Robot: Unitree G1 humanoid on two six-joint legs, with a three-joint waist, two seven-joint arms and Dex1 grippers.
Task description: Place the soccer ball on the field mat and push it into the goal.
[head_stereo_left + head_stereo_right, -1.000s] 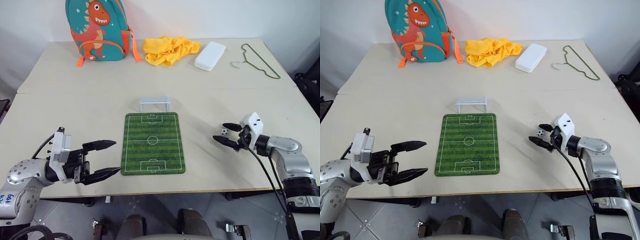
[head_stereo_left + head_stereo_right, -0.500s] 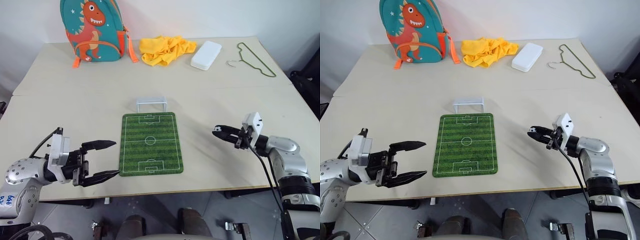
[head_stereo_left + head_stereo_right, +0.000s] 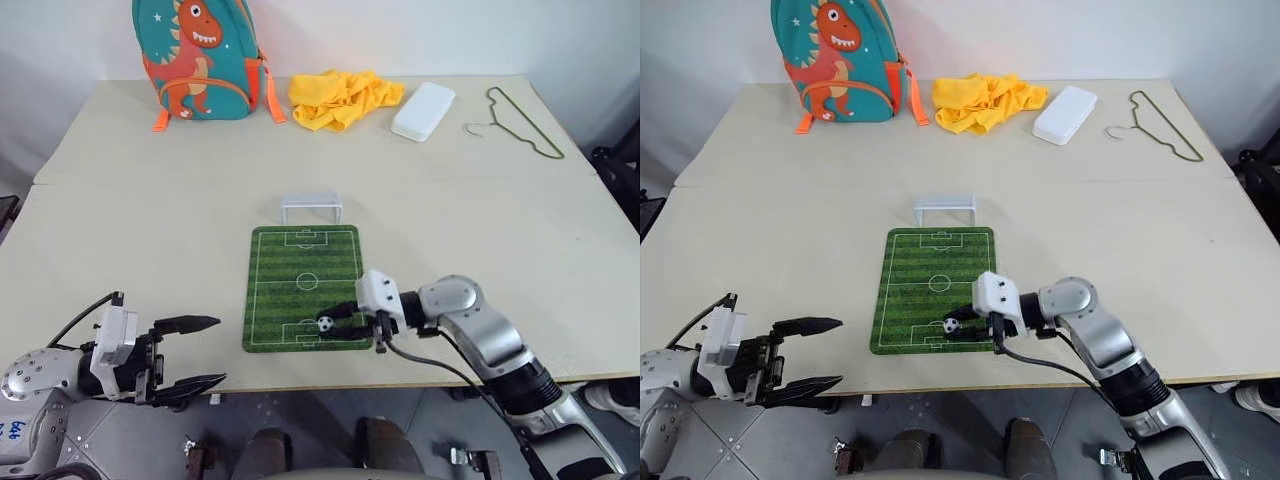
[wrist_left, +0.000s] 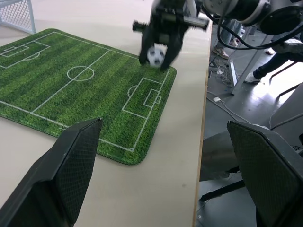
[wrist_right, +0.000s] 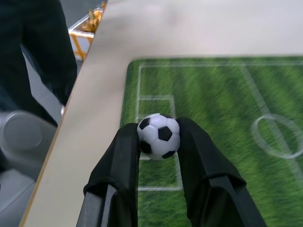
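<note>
Item: soccer ball (image 5: 159, 135), tiny, white with black patches, pinched between the two black fingers of the right gripper (image 3: 337, 321), over the near penalty area of the field mat (image 3: 290, 270); whether it touches the turf cannot be told. Item: field mat, flat on the table (image 3: 520, 230), near edge close to the table's front edge. Item: goal (image 3: 311, 208), white frame, standing just beyond the mat's far end, mouth toward the pitch. Item: left gripper (image 3: 188, 351), fingers spread wide, holding nothing, low at the table's front-left, apart from the mat. Background items: dinosaur backpack (image 3: 195, 60), yellow cloth (image 3: 343, 97), white case (image 3: 422, 110), wire hanger (image 3: 520, 122), all well away at the far side. Risks, as judged: a ball this small and round may roll on release; freed so near the front edge, it could run off the table. A push off-centre would likely send it wide of the narrow goal, and a hard one could shift the light frame.
</note>
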